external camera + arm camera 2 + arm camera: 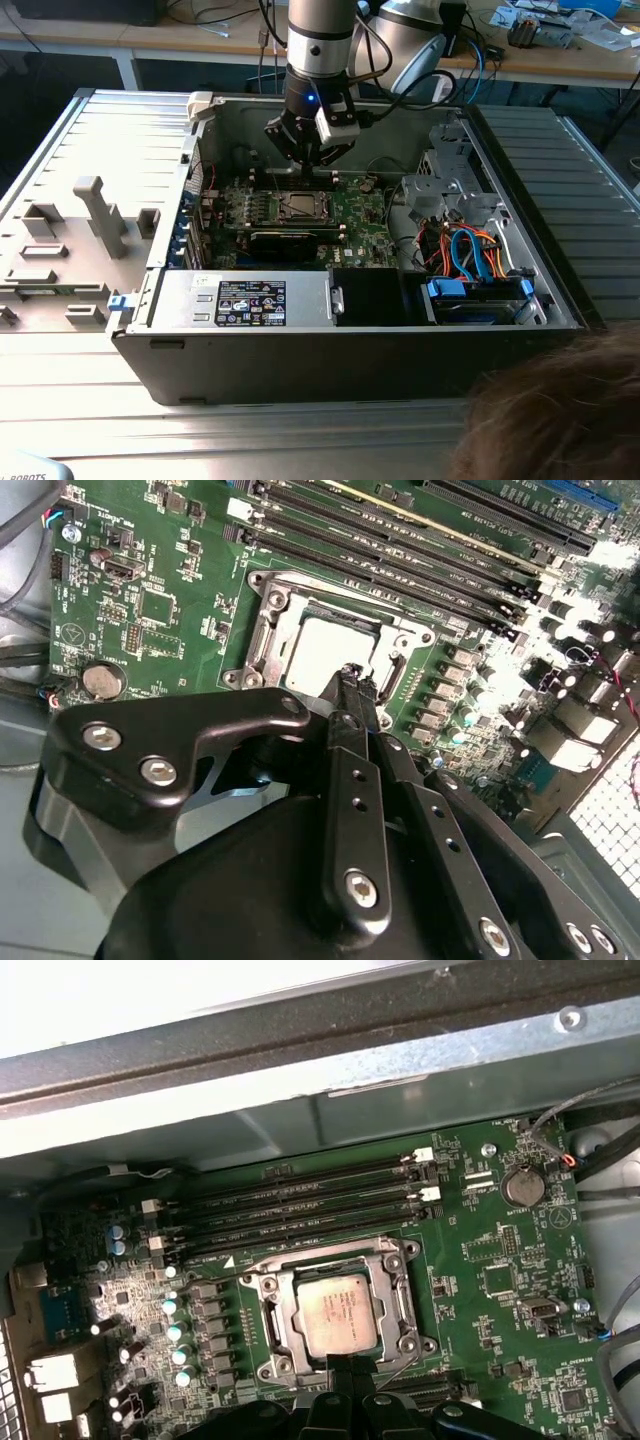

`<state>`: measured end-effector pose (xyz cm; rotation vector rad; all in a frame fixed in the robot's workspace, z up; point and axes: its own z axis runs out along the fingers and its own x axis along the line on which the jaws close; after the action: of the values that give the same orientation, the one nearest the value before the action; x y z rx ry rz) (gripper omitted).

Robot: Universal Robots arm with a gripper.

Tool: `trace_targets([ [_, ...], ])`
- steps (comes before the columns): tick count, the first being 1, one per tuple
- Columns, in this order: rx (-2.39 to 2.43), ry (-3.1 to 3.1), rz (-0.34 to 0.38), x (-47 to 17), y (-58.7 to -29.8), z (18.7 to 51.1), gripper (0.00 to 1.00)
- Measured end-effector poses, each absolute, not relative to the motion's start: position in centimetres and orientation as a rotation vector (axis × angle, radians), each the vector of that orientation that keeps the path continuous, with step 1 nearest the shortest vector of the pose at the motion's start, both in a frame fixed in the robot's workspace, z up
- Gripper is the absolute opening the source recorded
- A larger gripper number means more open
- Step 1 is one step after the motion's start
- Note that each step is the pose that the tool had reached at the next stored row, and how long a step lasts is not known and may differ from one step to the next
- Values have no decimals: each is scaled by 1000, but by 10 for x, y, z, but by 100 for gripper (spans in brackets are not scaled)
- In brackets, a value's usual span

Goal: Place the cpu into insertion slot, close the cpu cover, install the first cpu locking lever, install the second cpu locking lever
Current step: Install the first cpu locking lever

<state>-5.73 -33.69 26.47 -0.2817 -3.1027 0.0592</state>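
The cpu, a pale silver square, lies in the insertion slot on the green motherboard. The silvery cpu cover lies flat around it, and the chip shows through its window. A thin wire lever runs along one side of the socket. My gripper hangs just above the socket's edge, its black fingertips pressed together with nothing visible between them. In the exterior view the gripper is inside the open computer case, slightly behind the socket.
Long black memory slots run beside the socket. The case walls enclose the board. A drive bay with orange and blue cables fills the exterior view's right. A grey parts tray lies at the left. A person's hair is at the bottom right.
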Motion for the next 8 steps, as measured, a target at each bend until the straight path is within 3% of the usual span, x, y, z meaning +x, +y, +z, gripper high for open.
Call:
trace_targets([
  [8,-212,-3109,60,-57,-337,265,11],
])
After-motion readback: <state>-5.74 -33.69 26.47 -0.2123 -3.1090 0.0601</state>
